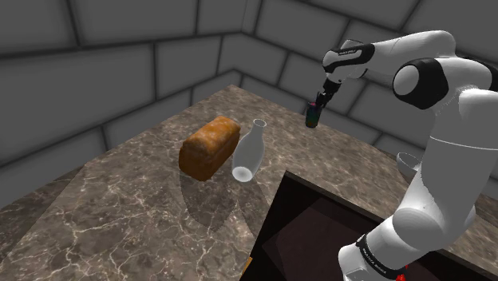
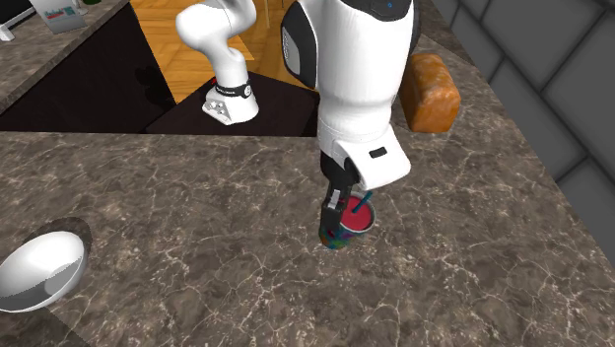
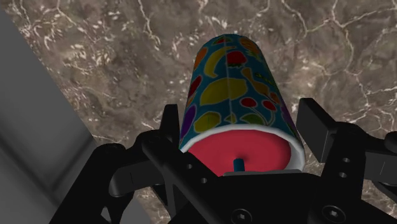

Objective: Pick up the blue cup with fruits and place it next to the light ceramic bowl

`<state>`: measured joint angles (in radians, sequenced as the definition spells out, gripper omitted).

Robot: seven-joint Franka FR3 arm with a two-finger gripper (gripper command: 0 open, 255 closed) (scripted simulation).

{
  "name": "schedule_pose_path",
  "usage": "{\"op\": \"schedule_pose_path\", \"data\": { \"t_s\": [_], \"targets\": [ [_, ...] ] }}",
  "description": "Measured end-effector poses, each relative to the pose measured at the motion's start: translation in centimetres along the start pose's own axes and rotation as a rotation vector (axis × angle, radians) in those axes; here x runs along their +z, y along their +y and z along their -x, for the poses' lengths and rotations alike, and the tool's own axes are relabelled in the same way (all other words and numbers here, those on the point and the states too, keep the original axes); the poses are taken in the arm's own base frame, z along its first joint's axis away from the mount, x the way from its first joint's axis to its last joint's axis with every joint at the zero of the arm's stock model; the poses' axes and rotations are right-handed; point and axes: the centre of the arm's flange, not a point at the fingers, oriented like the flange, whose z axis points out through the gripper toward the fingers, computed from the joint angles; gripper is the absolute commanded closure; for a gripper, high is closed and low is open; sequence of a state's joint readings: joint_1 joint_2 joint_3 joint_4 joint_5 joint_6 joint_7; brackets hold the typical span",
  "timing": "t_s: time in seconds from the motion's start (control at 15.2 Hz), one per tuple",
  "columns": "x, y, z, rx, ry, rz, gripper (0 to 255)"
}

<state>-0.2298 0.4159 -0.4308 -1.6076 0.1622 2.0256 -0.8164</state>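
- the black gripper [image 3: 242,114] stands around the cup's upper part. its fingers [image 3: 318,124] are closed in to the cup's width and look to touch the wall on both sides, just below the rim.
- the blue cup [image 3: 235,83], printed with fruits, red inside and with a straw in the middle, sits upright between them. in the second exterior view its base seems at or barely above the marbled brown counter [image 2: 197,227]; i cannot tell which.
- the step in hand, as i judge it, is securing the hold and lifting. the wall narrows toward the base, so a firm squeeze and a straight, slow rise should stop it slipping; keep the wrist level so the cup stays upright.
- the white bowl [image 2: 34,266] lies well apart, toward the second exterior view's lower left. carry the cup low across the counter and set it just beside the bowl, not touching it.
- farther off, the bread loaf [image 1: 209,146] and clear bottle [image 1: 249,152] lie away from that path.
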Motion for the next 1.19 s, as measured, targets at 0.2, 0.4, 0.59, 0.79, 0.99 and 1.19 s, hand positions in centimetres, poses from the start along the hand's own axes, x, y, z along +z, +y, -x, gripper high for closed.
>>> {"op": "schedule_pose_path", "data": {
  "t_s": [0.2,0.4,0.59,0.79,0.99,1.19],
  "targets": [
    [-1.5,0.2,-0.1,0.000,0.000,0.000,255],
    [-3.2,0.2,-0.2,0.000,0.000,0.000,255],
    [-4.7,0.2,-0.1,0.000,0.000,0.000,255],
    [-6.4,0.3,-0.1,0.000,0.000,0.000,255],
    [-7.9,0.4,-0.1,0.000,0.000,0.000,255],
    [-9.4,0.6,-0.1,0.000,0.000,0.000,255]
  ]
}}
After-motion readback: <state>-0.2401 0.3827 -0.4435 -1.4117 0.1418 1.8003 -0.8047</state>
